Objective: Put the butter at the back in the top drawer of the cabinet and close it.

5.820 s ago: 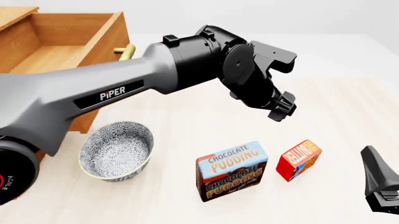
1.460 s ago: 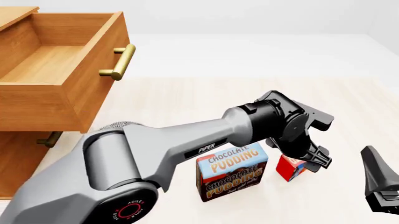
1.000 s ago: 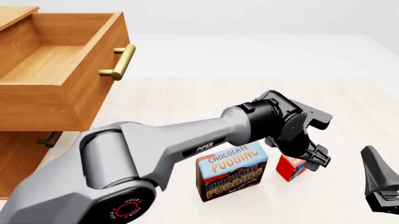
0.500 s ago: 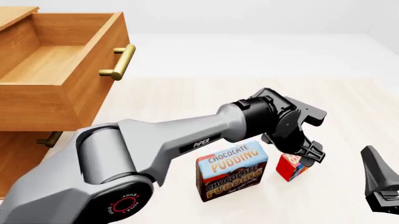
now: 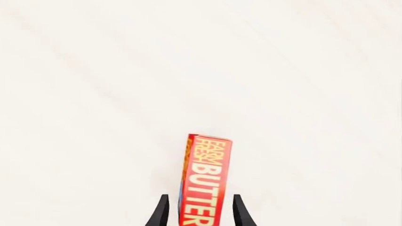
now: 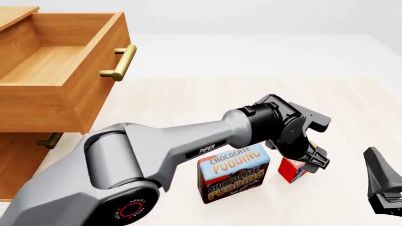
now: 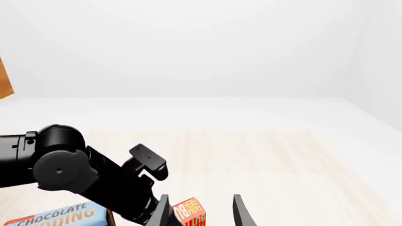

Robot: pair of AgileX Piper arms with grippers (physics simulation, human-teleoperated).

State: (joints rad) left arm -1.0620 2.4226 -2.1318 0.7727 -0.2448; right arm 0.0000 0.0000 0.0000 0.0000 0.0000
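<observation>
**Butter between open fingers beside the pudding box**

Left end effector (image 6: pixel 312 161) open around the butter (image 6: pixel 292 170) — fingers (image 5: pixel 159 213) flanking the red box, upright on the desk (image 6: pixel 188 108), just right of the pudding box (image 6: pixel 234 173). Top drawer (image 6: pixel 56 66) of the cabinet (image 6: pixel 19 165) pulled open, well apart. Right end effector (image 7: pixel 198 212) parted — grasping nothing.

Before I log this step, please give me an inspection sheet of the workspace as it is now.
Surface: pale wood table, no spills seen.
Job's things: butter stands between the left claw's fingers; whether it has left the table cannot be told. Top drawer of the cabinet is pulled open, nothing seen inside.
Clutter: pudding box beside the butter.
Grippers: left claw open around the butter; right claw open, apart from everything.
Cables: nothing seen.
Surroundings: plain white backdrop.
</observation>
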